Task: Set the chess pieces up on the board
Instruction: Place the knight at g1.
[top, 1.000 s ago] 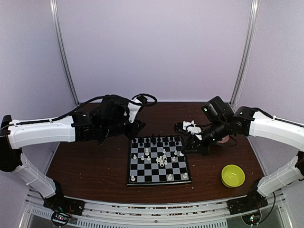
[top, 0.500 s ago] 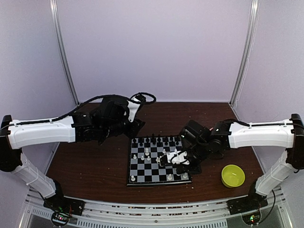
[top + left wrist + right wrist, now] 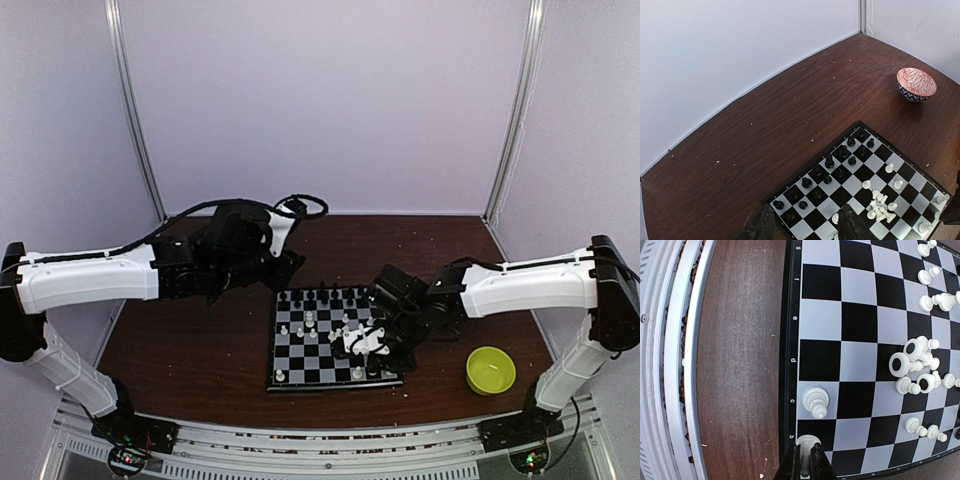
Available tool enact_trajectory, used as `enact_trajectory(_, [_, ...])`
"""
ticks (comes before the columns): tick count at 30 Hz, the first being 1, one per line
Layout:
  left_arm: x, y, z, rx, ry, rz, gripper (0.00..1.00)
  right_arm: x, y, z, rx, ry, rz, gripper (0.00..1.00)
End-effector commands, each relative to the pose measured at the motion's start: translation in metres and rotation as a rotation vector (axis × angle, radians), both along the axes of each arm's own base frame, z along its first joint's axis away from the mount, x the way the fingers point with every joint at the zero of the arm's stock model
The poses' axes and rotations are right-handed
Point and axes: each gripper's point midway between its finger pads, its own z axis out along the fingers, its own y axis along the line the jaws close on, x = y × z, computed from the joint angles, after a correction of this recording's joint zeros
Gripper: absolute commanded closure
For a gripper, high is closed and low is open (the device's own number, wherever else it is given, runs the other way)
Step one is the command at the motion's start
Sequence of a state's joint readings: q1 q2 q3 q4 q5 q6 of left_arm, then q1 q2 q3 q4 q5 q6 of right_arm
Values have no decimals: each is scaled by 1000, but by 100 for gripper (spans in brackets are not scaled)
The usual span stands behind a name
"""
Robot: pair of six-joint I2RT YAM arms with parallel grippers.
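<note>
One view only, the right wrist's, shows the right pincer (image 3: 805, 454) clamped shut on a white chess piece (image 3: 807, 440) at the edge of the board (image 3: 791, 340); left pincer (image 3: 805, 227) hangs half open, empty.

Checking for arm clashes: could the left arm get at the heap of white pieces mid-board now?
Probably, though tightly. The left gripper hangs open at the board's far-left corner, its way to the heap free; the right gripper, shut on a white piece, sits close beside it.

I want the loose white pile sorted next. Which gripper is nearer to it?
Right. The right gripper, clamping a white piece, is at the board's near edge, close to the pile; the left gripper sits beyond its far left corner.
</note>
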State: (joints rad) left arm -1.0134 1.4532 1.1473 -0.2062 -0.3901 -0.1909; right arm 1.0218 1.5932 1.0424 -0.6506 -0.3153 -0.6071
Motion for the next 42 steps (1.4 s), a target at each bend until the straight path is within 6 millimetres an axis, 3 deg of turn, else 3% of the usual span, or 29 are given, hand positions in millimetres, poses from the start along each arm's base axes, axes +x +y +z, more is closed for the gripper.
enact_trajectory(1, [4, 0, 1, -25, -7, 19, 56, 4, 1, -8, -12, -26, 6, 95])
enact_trajectory(23, [4, -6, -11, -17, 16, 5, 57, 8, -4, -28, -71, -36, -1, 92])
enact_trajectory(28, [4, -6, -12, -17, 19, 3, 57, 8, -4, -27, -67, -35, -11, 82])
enact_trajectory(32, [2, -6, -15, -13, 28, -1, 57, 8, -3, -15, -46, -34, -24, 76])
enact_trajectory(36, [-3, -4, -22, 13, 56, -19, 57, 9, -4, 11, 8, -40, -42, 72])
enact_trajectory(42, [-23, 3, -51, 96, 160, -87, 58, 23, -26, 50, 105, -32, -137, 71])
